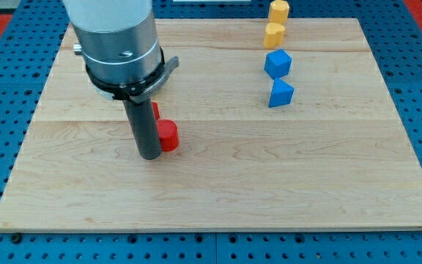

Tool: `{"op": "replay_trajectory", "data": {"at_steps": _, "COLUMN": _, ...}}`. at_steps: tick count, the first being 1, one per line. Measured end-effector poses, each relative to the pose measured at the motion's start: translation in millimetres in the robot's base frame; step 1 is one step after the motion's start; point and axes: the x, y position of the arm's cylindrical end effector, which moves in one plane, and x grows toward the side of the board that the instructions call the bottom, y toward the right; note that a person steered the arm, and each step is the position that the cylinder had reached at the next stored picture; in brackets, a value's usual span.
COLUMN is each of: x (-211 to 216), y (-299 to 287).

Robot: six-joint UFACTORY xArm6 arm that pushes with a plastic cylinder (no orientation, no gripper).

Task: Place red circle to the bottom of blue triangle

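The red circle lies on the wooden board at the view's left of centre. My tip rests on the board just left of it, touching or nearly touching its left side. The blue triangle sits well to the view's right and a little higher. The rod hides most of a second red block just above the red circle; its shape cannot be made out.
A blue block sits just above the blue triangle. Two yellow blocks stand above that, one on the board and one at its top edge. The board lies on a blue pegboard.
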Motion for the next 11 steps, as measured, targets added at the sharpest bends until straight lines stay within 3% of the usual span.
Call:
{"op": "replay_trajectory", "data": {"at_steps": 2, "x": -35.2, "y": -31.0}}
{"op": "replay_trajectory", "data": {"at_steps": 4, "x": -12.5, "y": 94.4}}
{"op": "replay_trajectory", "data": {"at_steps": 5, "x": -9.3, "y": 120.5}}
{"op": "replay_trajectory", "data": {"at_steps": 11, "x": 11.1, "y": 190.0}}
